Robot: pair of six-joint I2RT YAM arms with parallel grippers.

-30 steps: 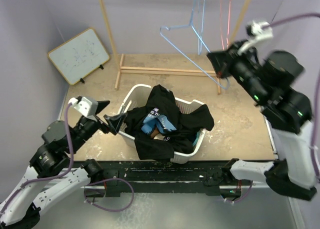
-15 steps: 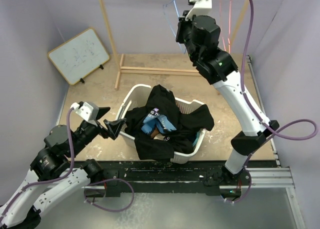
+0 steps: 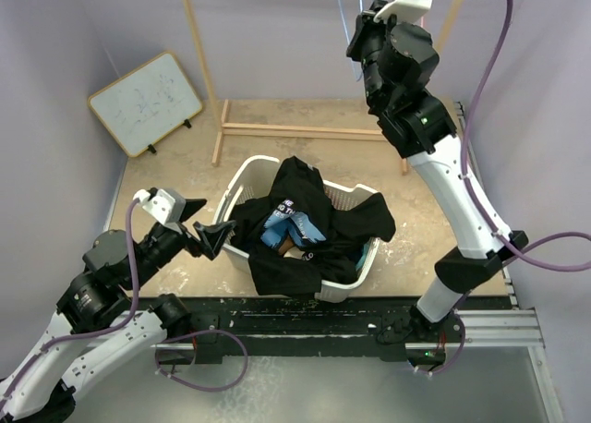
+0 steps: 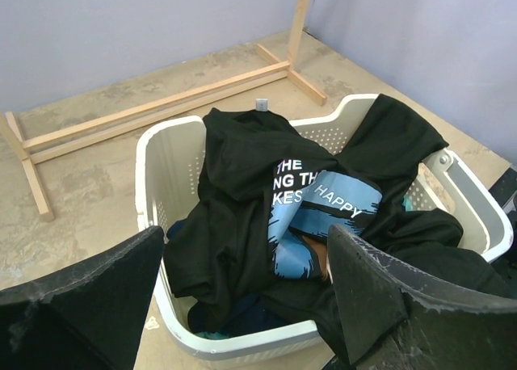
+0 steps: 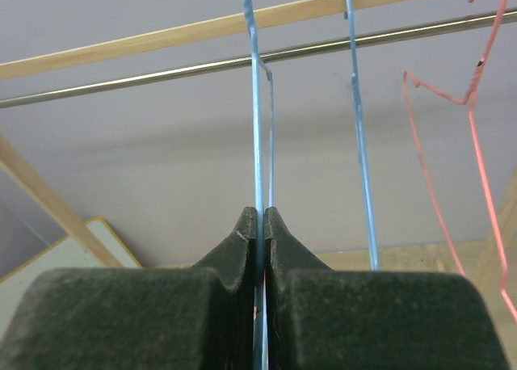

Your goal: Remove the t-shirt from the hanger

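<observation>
The black t-shirt (image 3: 305, 222) with a blue print lies in the white laundry basket (image 3: 242, 175), spilling over its near rim; it also shows in the left wrist view (image 4: 242, 168). My left gripper (image 3: 205, 227) is open and empty at the basket's left rim (image 4: 149, 156), its fingers (image 4: 355, 281) apart. My right gripper (image 5: 260, 216) is raised high at the rack and shut on a bare blue wire hanger (image 5: 257, 103), just below the metal rail (image 5: 161, 69). In the top view, the right gripper (image 3: 358, 30) is near the frame's top edge.
A second blue hanger (image 5: 358, 128) and a red hanger (image 5: 477, 144) hang on the rail to the right. The wooden rack's post (image 3: 201, 67) and base bar (image 3: 305, 129) stand behind the basket. A small whiteboard (image 3: 146, 102) leans at the back left.
My right arm has swung from the right side up to the rail, carrying the blue hanger with it. My left gripper has barely moved.
</observation>
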